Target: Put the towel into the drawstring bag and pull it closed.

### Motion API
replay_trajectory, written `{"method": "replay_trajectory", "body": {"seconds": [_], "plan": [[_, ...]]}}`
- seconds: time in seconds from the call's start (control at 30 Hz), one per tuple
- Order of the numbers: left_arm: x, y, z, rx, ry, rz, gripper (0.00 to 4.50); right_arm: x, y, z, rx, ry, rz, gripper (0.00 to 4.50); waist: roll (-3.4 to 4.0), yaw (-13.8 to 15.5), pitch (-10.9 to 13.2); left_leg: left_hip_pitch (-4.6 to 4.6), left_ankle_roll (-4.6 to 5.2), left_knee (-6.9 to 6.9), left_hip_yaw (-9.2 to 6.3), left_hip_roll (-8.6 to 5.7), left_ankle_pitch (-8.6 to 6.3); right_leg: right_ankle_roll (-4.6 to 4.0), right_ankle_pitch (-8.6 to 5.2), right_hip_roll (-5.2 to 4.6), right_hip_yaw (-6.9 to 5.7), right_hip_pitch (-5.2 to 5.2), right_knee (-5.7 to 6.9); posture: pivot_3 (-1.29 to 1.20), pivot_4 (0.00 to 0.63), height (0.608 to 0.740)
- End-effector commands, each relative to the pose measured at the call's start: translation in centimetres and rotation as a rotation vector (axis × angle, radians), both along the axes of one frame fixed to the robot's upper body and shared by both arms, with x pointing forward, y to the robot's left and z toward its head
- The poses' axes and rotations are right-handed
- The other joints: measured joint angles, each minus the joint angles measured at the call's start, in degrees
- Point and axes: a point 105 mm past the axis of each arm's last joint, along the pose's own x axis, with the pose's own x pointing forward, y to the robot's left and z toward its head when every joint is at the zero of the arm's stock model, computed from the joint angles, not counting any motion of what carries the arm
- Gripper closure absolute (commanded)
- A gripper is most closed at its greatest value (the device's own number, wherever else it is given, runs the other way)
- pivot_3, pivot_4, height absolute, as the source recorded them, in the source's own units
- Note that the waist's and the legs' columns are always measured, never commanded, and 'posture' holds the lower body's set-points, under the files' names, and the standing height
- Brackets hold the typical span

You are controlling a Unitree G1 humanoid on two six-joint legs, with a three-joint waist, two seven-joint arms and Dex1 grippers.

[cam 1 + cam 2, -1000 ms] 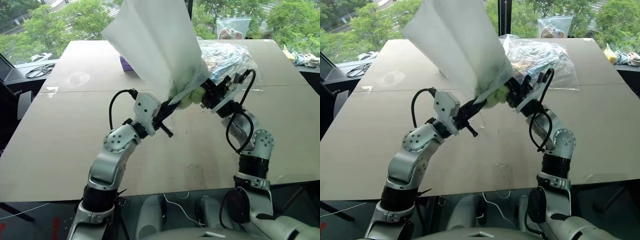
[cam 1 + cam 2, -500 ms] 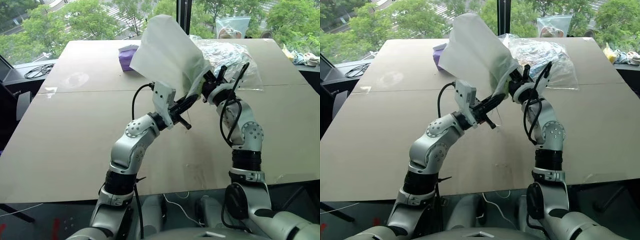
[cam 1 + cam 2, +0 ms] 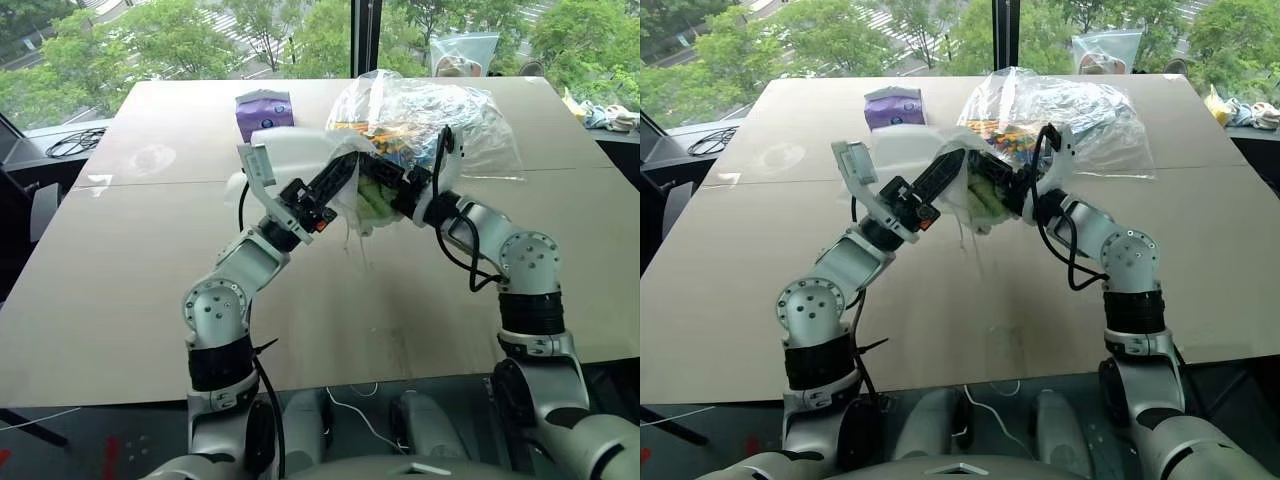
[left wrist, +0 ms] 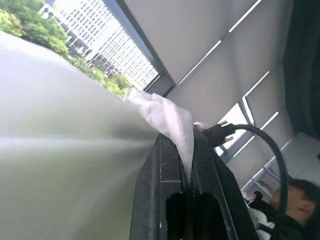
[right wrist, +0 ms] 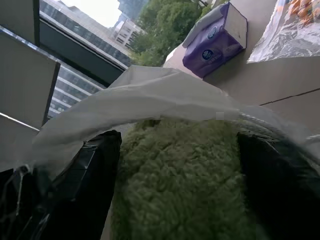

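The drawstring bag, thin white fabric, hangs above the table between my two arms, its cords dangling. My left gripper is shut on the bag's edge; the left wrist view shows the fabric pinched between its fingers. The pale green fluffy towel sits in the bag's mouth. My right gripper reaches in from the right. In the right wrist view its fingers stand wide apart on either side of the towel, under the bag's rim.
A large clear plastic bag full of things lies just behind the grippers. A purple tissue pack stands at the back left of the tan table. Another clear bag sits at the far edge. A person is nearby.
The bag, held high before, has come down over the grippers. My left wrist has rolled and risen a little. The right gripper's fingers have spread apart around the towel.
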Motion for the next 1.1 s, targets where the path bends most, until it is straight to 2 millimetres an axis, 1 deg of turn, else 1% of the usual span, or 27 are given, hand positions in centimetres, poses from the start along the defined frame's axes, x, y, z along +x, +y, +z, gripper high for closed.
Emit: {"method": "replay_trajectory", "body": {"seconds": [0.03, 0.17, 0.27, 0.33, 0.4, 0.43, 0.5, 0.67, 0.7, 0.73, 0.8, 0.83, 0.87, 0.97, 1.1], "plan": [[-0.2, 0.0, -0.1, 0.022, -0.010, -0.008, 4.50, -1.1, -0.4, 1.2, 0.003, -0.079, 0.059, 0.63, 0.00, -0.01, 0.00, -0.01, 0.00, 0.00, 0.00, 0.00, 0.00, 0.00, 0.00, 0.00, 0.00, 0.00, 0.00, 0.00, 0.150, 0.740], [-0.2, 0.2, -0.6, 0.027, -0.006, -0.007, 4.50, -1.7, -1.2, 1.6, 0.032, -0.115, 0.108, 0.63, 0.00, 0.00, 0.00, 0.00, 0.00, -0.02, 0.00, 0.00, 0.00, 0.00, 0.00, 0.01, 0.00, -0.01, 0.00, 0.00, 0.150, 0.740], [-0.2, 0.3, -0.9, 0.032, -0.003, -0.007, 4.50, -2.6, -2.0, 0.7, -0.040, -0.164, 0.160, 0.63, -0.02, 0.18, 0.01, -0.01, 0.00, -0.02, 0.00, 0.00, 0.00, 0.00, 0.00, 0.01, 0.00, -0.01, -0.02, 0.00, 0.150, 0.740], [-0.2, 0.3, -1.0, 0.034, -0.001, -0.009, 4.50, -3.4, -2.2, -0.5, -0.126, -0.187, 0.212, 0.63, -0.02, 0.43, 0.01, -0.01, 0.00, -0.02, 0.01, 0.00, -0.01, 0.00, 0.00, 0.00, 0.00, 0.00, -0.09, 0.00, 0.150, 0.740], [-0.3, 0.2, -1.0, 0.032, -0.001, -0.015, 4.50, -4.1, -2.2, -2.3, -0.245, -0.189, 0.253, 0.63, -0.02, 0.74, 0.01, -0.02, 0.00, -0.03, 0.03, 0.00, -0.01, 0.00, 0.00, 0.00, 0.01, 0.00, -0.15, 0.00, 0.150, 0.740], [-0.4, 0.1, -1.0, 0.030, 0.000, -0.022, 4.50, -4.1, -2.1, -3.1, -0.295, -0.183, 0.259, 0.63, -0.02, 0.75, 0.01, -0.02, 0.00, -0.04, 0.04, 0.01, -0.01, -0.01, 0.00, 0.00, 0.02, 0.00, -0.16, 0.00, 0.150, 0.740], [-0.5, -0.1, -1.1, 0.032, 0.000, -0.031, 4.50, -3.9, -2.0, -4.0, -0.328, -0.174, 0.255, 0.63, -0.02, 0.75, 0.02, -0.01, -0.01, -0.05, 0.04, 0.01, -0.01, -0.01, 0.00, 0.01, 0.02, -0.01, -0.16, 0.00, 0.150, 0.740], [-0.9, -0.4, -1.4, 0.040, 0.007, -0.055, 4.50, -4.1, -1.2, -3.4, -0.268, -0.181, 0.278, 0.63, -0.04, 1.00, 0.03, -0.02, -0.01, -0.05, 0.03, 0.02, -0.01, -0.01, 0.00, 0.03, 0.02, -0.01, -0.16, 0.00, 0.150, 0.740], [-1.0, -0.5, -1.5, 0.041, 0.009, -0.058, 4.50, -4.1, -1.1, -3.4, -0.263, -0.180, 0.281, 1.16, -0.04, 1.03, 0.03, -0.02, -0.01, -0.05, 0.04, 0.02, -0.01, 0.00, 0.00, 0.02, 0.02, -0.01, -0.17, 0.00, 0.150, 0.740], [-1.0, -0.5, -1.6, 0.043, 0.010, -0.063, 4.50, -4.2, -0.9, -3.5, -0.263, -0.179, 0.285, 1.43, -0.05, 1.04, 0.03, -0.02, -0.01, -0.05, 0.04, 0.01, -0.01, 0.00, 0.00, 0.02, 0.03, -0.01, -0.17, 0.00, 0.150, 0.740], [-1.2, -0.6, -1.7, 0.047, 0.011, -0.070, 4.50, -4.3, -0.8, -3.6, -0.267, -0.178, 0.290, 2.47, -0.05, 1.07, 0.03, -0.02, -0.01, -0.05, 0.04, 0.01, -0.01, -0.01, 0.00, 0.02, 0.02, -0.01, -0.17, 0.00, 0.150, 0.740], [-1.3, -0.7, -1.7, 0.049, 0.017, -0.080, 4.50, -4.3, -0.7, -3.6, -0.266, -0.177, 0.291, 2.66, -0.05, 1.11, 0.03, -0.02, -0.01, -0.05, 0.04, 0.02, -0.01, -0.01, 0.00, 0.02, 0.02, -0.01, -0.17, 0.00, 0.150, 0.740], [-1.3, -0.7, -1.8, 0.051, 0.021, -0.087, 4.50, -4.3, -0.6, -3.6, -0.265, -0.177, 0.292, 3.22, -0.06, 1.13, 0.04, -0.02, -0.01, -0.05, 0.04, 0.01, -0.01, -0.01, 0.00, 0.02, 0.02, -0.01, -0.18, 0.00, 0.150, 0.740], [-2.6, -1.8, -2.0, 0.109, 0.002, -0.174, 4.50, -4.4, 0.0, -3.0, -0.229, -0.184, 0.304, 4.46, -0.07, 1.06, 0.04, -0.02, -0.01, -0.05, 0.03, 0.01, -0.01, -0.01, 0.00, 0.01, 0.02, -0.01, -0.17, 0.00, 0.150, 0.740], [-3.8, -2.7, -2.4, 0.162, -0.013, -0.245, 4.50, -4.8, 1.4, -1.5, -0.081, -0.176, 0.336, 4.46, -0.06, 0.99, 0.04, -0.02, -0.01, -0.06, 0.03, 0.02, -0.01, -0.01, 0.00, 0.02, 0.02, -0.01, -0.17, 0.00, 0.150, 0.740]]}}
